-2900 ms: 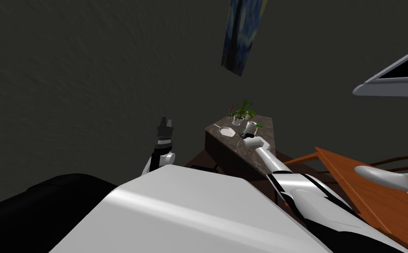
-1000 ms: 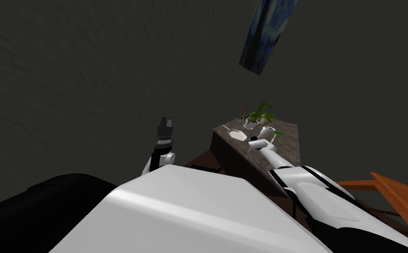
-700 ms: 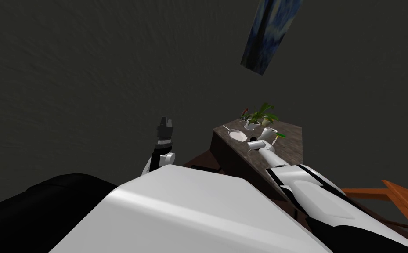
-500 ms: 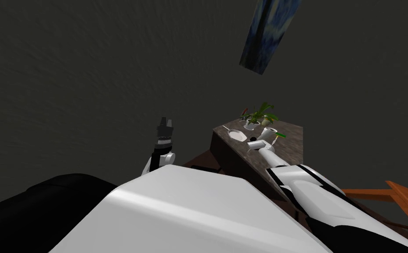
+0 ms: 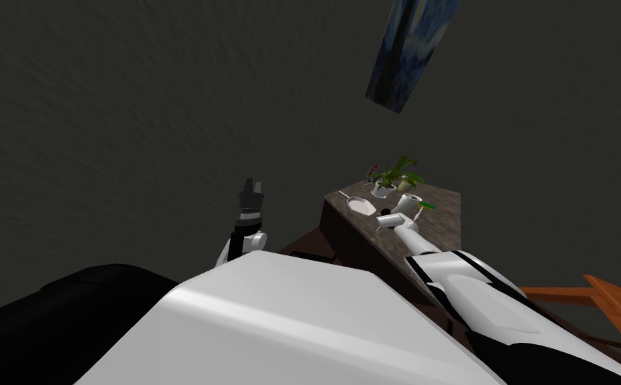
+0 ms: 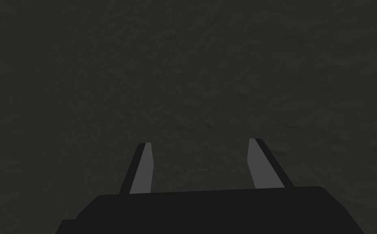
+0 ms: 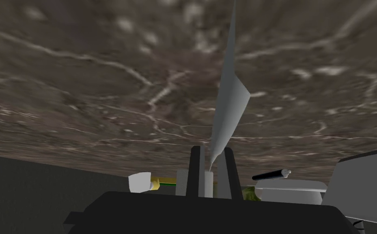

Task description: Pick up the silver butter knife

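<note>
The butter knife [image 7: 229,101] is a thin grey blade that sticks out from between my right gripper's fingers over a brown marbled tabletop [image 7: 102,81]. My right gripper [image 7: 211,151] is shut on the knife's handle, with both fingers pressed against its sides. In the head view the right gripper [image 5: 384,224] rests low over the dark cabinet's top [image 5: 436,227], to my right. The knife is too small to pick out there. My left gripper [image 5: 251,184] is raised on my left, well away from the cabinet, and it stands open [image 6: 199,142] with nothing between its fingers.
On the cabinet top are a white dish [image 5: 362,205], a white cup [image 5: 406,200], a green-handled item [image 5: 425,204] and potted plants [image 5: 390,177] at the back. A brown wooden table edge [image 5: 619,307] lies at far right. A blue painting [image 5: 409,47] hangs above.
My right gripper's fingers have come together on the knife's handle. My head view shifted a good deal at first, then held still. The left arm has not moved.
</note>
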You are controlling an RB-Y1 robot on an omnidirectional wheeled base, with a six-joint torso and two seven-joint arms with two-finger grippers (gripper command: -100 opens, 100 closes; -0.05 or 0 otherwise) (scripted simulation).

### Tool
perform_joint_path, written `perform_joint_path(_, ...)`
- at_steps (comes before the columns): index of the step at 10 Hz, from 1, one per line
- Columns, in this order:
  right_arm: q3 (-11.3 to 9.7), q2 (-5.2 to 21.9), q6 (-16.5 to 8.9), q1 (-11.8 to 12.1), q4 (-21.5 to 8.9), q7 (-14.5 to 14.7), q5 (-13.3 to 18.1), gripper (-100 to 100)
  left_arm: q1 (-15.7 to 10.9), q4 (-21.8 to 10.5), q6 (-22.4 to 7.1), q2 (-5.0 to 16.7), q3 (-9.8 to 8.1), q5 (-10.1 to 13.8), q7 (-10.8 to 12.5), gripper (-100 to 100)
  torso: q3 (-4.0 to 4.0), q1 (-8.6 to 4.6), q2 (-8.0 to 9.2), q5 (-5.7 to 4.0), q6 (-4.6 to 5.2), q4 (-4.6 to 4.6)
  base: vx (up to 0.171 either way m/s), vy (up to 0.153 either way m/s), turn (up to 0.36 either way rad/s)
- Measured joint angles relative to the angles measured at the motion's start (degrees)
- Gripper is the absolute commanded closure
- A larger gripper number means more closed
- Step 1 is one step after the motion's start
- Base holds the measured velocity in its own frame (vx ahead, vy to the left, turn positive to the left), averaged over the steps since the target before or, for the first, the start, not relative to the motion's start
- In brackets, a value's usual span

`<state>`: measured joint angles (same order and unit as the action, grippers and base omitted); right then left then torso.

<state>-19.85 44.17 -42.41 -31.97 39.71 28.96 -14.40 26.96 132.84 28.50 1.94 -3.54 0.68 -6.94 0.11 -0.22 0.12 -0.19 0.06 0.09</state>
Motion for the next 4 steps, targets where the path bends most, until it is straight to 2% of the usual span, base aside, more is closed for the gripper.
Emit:
perform_joint_path(2, -0.15, 1.08, -0.5, 0.44, 2.42, 0.98, -1.67, 100, 0.0, 0.0, 0.0, -0.01, 0.01, 0.0, 0.0, 0, 0.0, 0.4, 0.02, 0.09, 0.07, -0.02, 0.014, 0.122, -0.14)
perform_joint_path(3, -0.34, 1.62, -0.53, 0.36, 2.84, 1.98, -2.74, 100, 0.0, 0.0, 0.0, -0.01, 0.01, 0.0, 0.0, 0, -0.02, 0.5, -0.02, 0.12, 0.02, -0.02, 0.006, 0.058, -0.024)
perform_joint_path(4, -0.36, 1.65, -0.5, 0.35, 2.88, 2.23, -2.87, 0, 0.0, 0.0, 0.0, 0.0, 0.01, 0.0, 0.0, 0, -0.03, 0.32, -0.03, 0.1, 0.0, -0.03, 0.0, 0.011, 0.005)
